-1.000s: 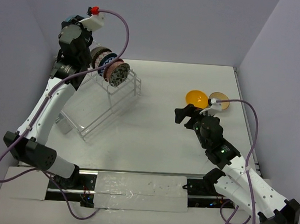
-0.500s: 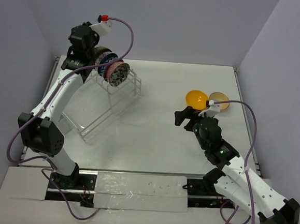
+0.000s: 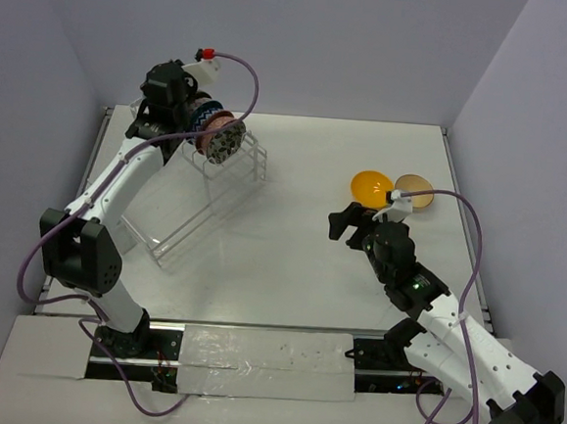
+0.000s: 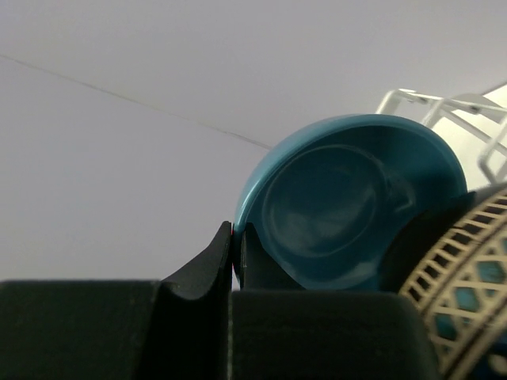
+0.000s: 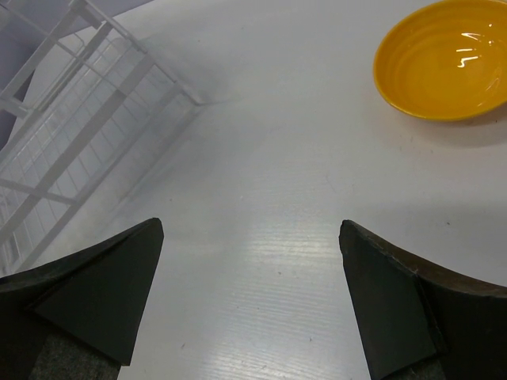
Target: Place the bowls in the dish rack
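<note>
Overhead, I read the dish rack at 10 o'clock, with the left gripper at its top tier. Left wrist: fingers pinch the rim of the teal bowl. Right wrist: right gripper spread wide, orange-yellow bowl at 1 o'clock.

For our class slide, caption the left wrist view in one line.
Left gripper pinching the teal bowl by its rim, a blue patterned bowl beside it, white dish rack behind.
</note>
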`<state>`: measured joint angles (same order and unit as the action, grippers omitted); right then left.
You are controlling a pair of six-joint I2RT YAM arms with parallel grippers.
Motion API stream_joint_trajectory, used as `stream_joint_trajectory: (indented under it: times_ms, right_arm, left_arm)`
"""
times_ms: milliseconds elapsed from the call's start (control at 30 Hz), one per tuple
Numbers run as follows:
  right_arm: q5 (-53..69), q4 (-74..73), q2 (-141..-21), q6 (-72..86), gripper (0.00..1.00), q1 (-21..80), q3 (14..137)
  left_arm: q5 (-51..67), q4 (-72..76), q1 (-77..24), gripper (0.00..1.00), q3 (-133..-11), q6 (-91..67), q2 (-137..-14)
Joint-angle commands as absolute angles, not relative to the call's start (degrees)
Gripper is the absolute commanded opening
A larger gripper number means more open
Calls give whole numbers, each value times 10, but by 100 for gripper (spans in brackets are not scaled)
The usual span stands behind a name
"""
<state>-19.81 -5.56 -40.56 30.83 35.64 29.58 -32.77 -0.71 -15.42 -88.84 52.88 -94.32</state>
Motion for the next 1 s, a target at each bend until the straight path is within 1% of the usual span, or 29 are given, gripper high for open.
stream_joint_trajectory:
  times_ms: [0, 300, 433, 633, 967]
  right_arm:
    - [-200, -37, -396, 311, 100, 358, 293]
    - [-200, -42, -385, 313, 100, 358, 289]
    - [-202, -47, -381, 310, 100, 358, 291]
    - [-205, -48, -376, 311, 100, 358, 289]
    - [-200, -45, -382, 313, 100, 358, 289]
  left_arm:
    - [-318, 25, -167, 0, -878, 530, -916]
    - [-343, 66, -190, 0, -856, 549, -906]
    - [-366, 93, -190, 0, -880, 571, -919]
    - [-372, 84, -195, 0, -905, 580, -924]
    - [-362, 53, -203, 0, -845, 560, -903]
